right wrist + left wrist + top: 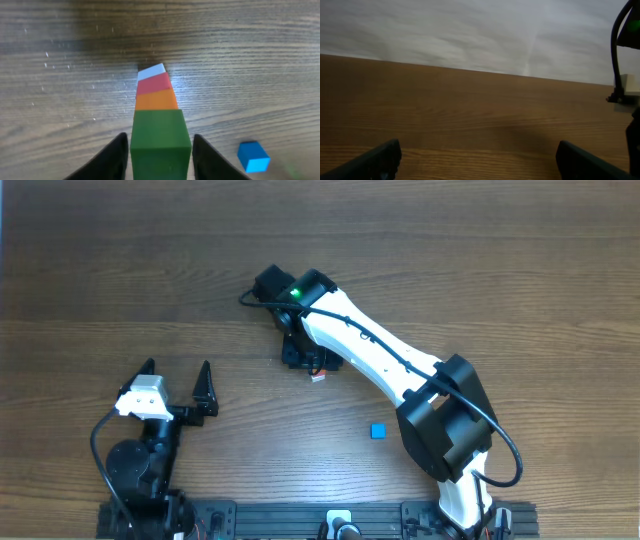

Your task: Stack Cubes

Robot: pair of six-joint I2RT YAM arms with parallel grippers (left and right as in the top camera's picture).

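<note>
Jaws, right gripper [159, 136]: opening around the green cube [160, 129], one finger [116, 152] on each side of it and the cube filling most of the space between them. In the right wrist view a narrow gap can be made out between pads and cube.

Jaws, left gripper [178, 375]: spread wide, nothing between them. The left wrist view confirms this, with only bare wood grain between the two dark fingers [377, 160].

Stack: four cubes in one column on the table [100, 260]. From the bottom up they are the white cube [151, 71], red cube [153, 83], orange cube [156, 101] and the green cube on top. The column looks straight and the faces roughly aligned. Contact between green and orange cannot be confirmed, as the green one hides the joint. The stack stands near the middle of the table, under the right gripper.

Loose item: the blue cube [377, 430] lies flat on the table by itself, apart from the stack. It is towards the edge where the arm bases stand and just beside the right arm [380, 365]. Nothing touches it.

Arm positions: the right arm reaches from its base at the right of the near edge, up and across to the table's middle. The left gripper is raised near the left end of that same edge, close to its own base and well apart from the stack and the blue cube.
</note>
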